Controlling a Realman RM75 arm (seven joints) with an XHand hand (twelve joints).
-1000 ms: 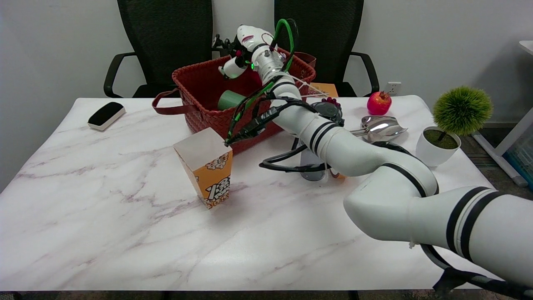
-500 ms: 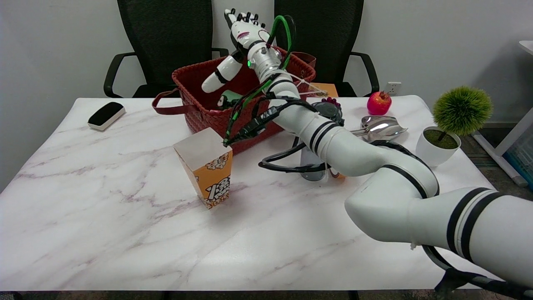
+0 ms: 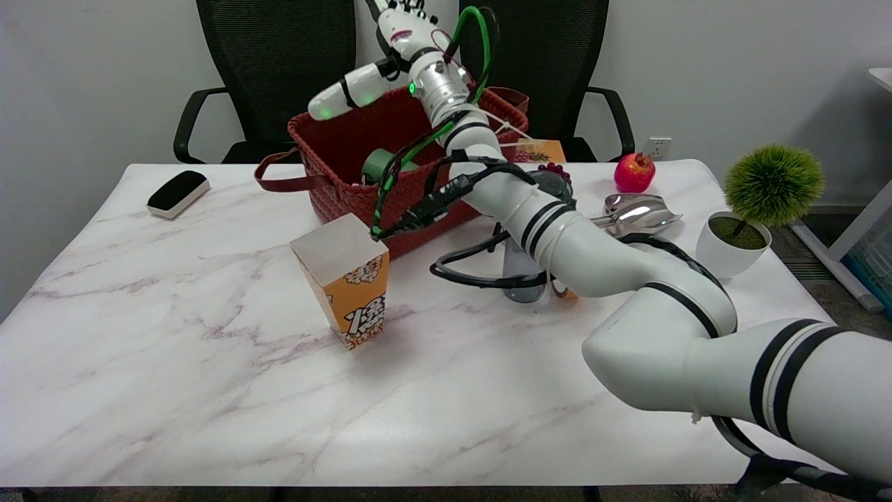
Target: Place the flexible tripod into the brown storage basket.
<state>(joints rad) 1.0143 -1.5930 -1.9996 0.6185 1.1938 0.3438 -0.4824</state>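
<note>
The right hand is partly cut off by the picture's top edge, so its fingertips are out of sight; what shows is spread wide and holds nothing, the thumb stretched out to the left above the brown storage basket. Inside the basket a green, roundish piece lies against the near wall, half hidden by the arm's green and black cables; it seems to be part of the flexible tripod, though its legs cannot be made out. A popcorn box stands tilted in front of the basket, just beside its near wall. The forearm covers most of a dark-lidded container and a clear cup behind it. Further right lie a metal scoop, a red pomegranate and a potted green ball plant, with a black-and-white eraser at the far left. Compared with half a second ago, the hand has risen higher above the basket and the thumb has lifted clear of its rim.
</note>
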